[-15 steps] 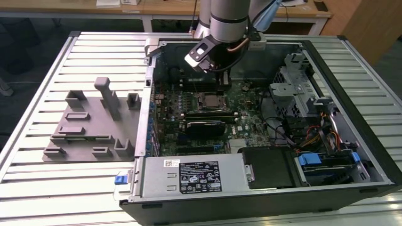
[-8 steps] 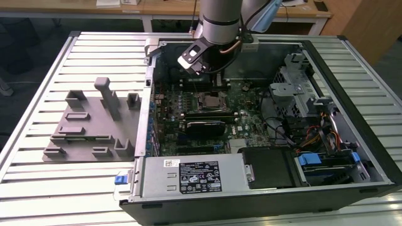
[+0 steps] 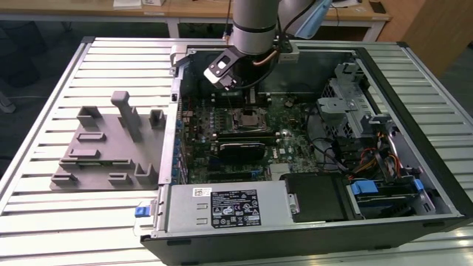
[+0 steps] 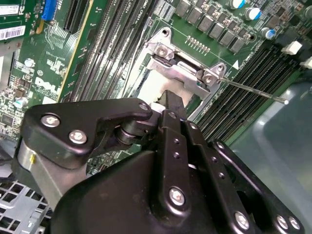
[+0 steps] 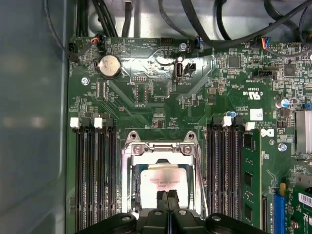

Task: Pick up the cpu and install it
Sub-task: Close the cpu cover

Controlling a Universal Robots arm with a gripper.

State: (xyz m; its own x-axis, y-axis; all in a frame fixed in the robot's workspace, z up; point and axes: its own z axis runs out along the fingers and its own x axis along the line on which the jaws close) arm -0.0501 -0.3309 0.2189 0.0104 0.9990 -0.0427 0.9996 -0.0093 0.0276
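- Arm point(image 3: 255, 27) reaches down into the open computer case point(image 3: 414, 66), which lies on its side on the slatted table point(image 3: 44, 210).
- Gripper point(image 5: 168, 199) is over the socket area of the motherboard point(image 5: 161, 97). In both wrist views the two fingertips are pressed together with only a thin seam between them, and nothing is clamped between them.
- The cpu point(image 5: 160, 179) lies flat inside the socket frame point(image 5: 161, 148), silver top up and glaring under the light.
- The fingertips are right over the cpu's near edge. Can't tell whether they actually touch it.
- The frame's metal plate is hinged up at the far side of the cpu, not folded down over it. In the second wrist view the thin lever point(image 4: 253, 90) sticks out sideways from the frame.
- Memory slots point(image 5: 95, 175) run along both sides of the socket. The coin cell point(image 5: 109, 66) is further up the board.
- Grey plastic tray point(image 3: 96, 149) with upright blocks sits on the table beside the case, on the exterior view's left, well apart from the gripper.
- Power supply box point(image 3: 221, 208) is at the near end of the case in the exterior view.
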